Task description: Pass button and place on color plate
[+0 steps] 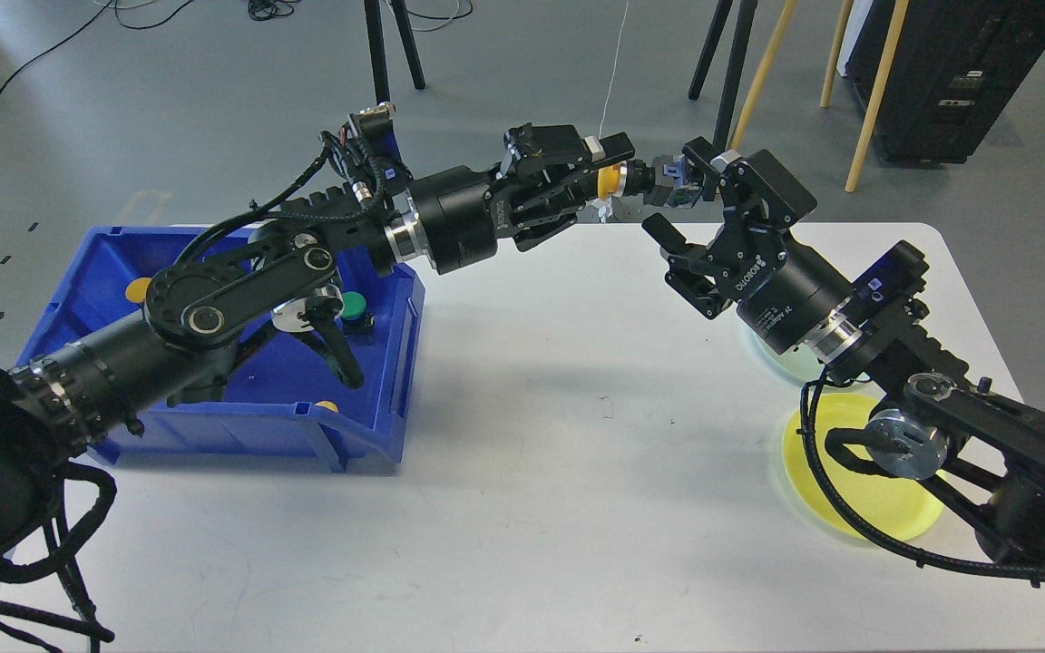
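Observation:
My left gripper (611, 172) is shut on a yellow button (610, 180) whose silver and blue body (665, 178) sticks out to the right, held high above the table's far edge. My right gripper (681, 195) is open, its fingers (663, 231) spread around the blue end of the button without closing on it. The yellow plate (849, 508) lies at the right front, partly hidden by my right arm. The pale green plate (763, 349) is almost wholly hidden under that arm.
A blue bin (377, 381) stands at the left of the white table (532, 472) with a green button (355, 304) and yellow buttons (136, 289) inside. Tripod legs and wooden poles stand behind the table's far edge.

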Robot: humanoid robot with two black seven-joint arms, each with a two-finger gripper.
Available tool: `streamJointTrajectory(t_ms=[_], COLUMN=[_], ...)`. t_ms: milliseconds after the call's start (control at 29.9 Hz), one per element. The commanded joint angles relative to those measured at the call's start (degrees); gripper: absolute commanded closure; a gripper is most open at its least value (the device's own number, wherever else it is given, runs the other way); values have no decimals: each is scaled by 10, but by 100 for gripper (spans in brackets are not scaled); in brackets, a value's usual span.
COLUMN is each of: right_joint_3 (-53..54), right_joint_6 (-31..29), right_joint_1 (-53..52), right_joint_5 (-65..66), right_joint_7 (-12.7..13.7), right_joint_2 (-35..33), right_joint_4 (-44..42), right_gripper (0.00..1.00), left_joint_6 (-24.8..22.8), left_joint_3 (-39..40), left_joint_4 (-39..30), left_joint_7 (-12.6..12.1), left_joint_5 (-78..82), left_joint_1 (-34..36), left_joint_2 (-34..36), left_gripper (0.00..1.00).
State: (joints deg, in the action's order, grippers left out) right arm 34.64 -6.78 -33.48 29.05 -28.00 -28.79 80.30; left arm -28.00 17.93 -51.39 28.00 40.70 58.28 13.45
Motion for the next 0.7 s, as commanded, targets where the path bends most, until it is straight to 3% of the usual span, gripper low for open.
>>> streamJointTrajectory(t_ms=[0,234,435,501,602,669], right_joint_3=[-3,-4,-3,-3,0,8], right_joint_6=[1,3,15,20,35,43], right_joint_1=[-4,-4,-4,-4,-3,2], right_joint_5=[0,7,4,0,-2,-8], right_joint_7=[0,0,0,0,0,0], right_joint_2=[6,6,7,6,3,1], right_joint_4=[-1,1,1,1,2,2], right_gripper=[18,74,97,99,99,100], left_joint_6=[0,0,0,0,0,0], left_joint_3=[-1,0,0,1,2,3], left_joint_4=[1,5,11,11,10,11], left_joint_7=[0,0,0,0,0,0], left_joint_5=[0,-1,-14,-15,-31,-53], left_joint_1=[1,0,0,0,-2,-2], left_joint_2=[0,-1,-2,-3,-9,-8], left_gripper=[95,95,92,77,25,11])
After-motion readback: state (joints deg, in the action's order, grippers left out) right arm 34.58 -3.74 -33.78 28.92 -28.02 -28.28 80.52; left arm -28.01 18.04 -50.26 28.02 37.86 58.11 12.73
